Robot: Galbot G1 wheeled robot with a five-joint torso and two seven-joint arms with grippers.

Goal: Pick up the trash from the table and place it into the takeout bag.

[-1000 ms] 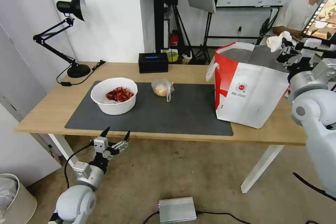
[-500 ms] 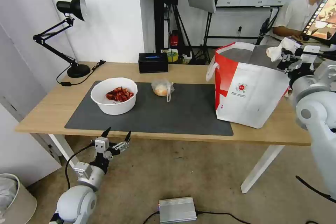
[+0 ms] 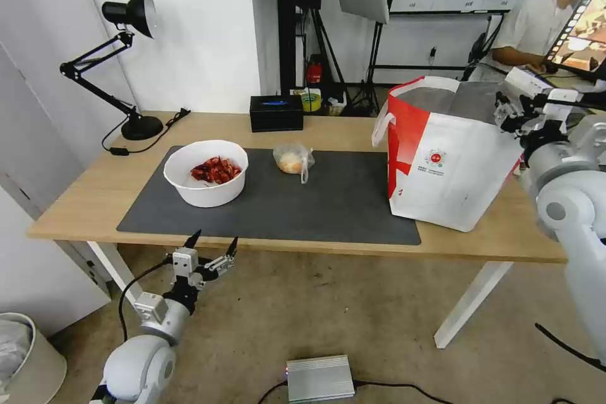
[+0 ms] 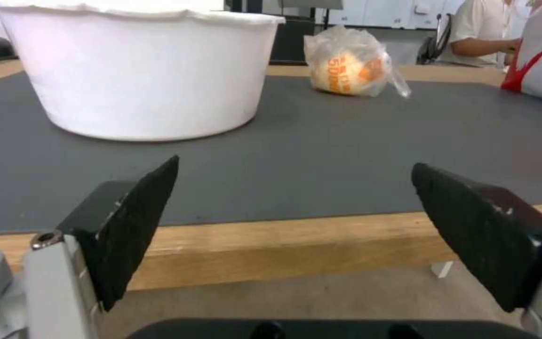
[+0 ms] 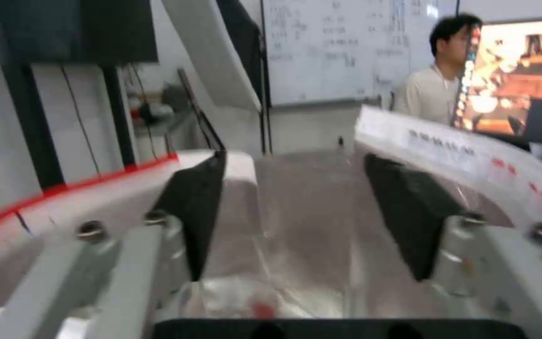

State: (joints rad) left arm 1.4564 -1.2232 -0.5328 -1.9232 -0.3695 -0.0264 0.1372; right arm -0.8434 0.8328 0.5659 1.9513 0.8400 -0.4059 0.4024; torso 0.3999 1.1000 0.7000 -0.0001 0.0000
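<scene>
Black-padded fingers of the left gripper (image 3: 211,247) are spread wide and empty below the table (image 3: 95,192) front edge. Farther on, the white bowl (image 3: 206,172) and bagged bun (image 3: 292,161) are seen on the grey mat (image 3: 328,202). Farthest, the right gripper (image 5: 293,214) is held parted, empty, over the takeout bag (image 3: 445,158) foil-lined mouth.

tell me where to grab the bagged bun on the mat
Probably the loose twisted tail of the bun bag, on its side toward the takeout bag, coming from above. The rounded bun would likely squash or slip; the bunched plastic gives a thin fold to pinch.
</scene>
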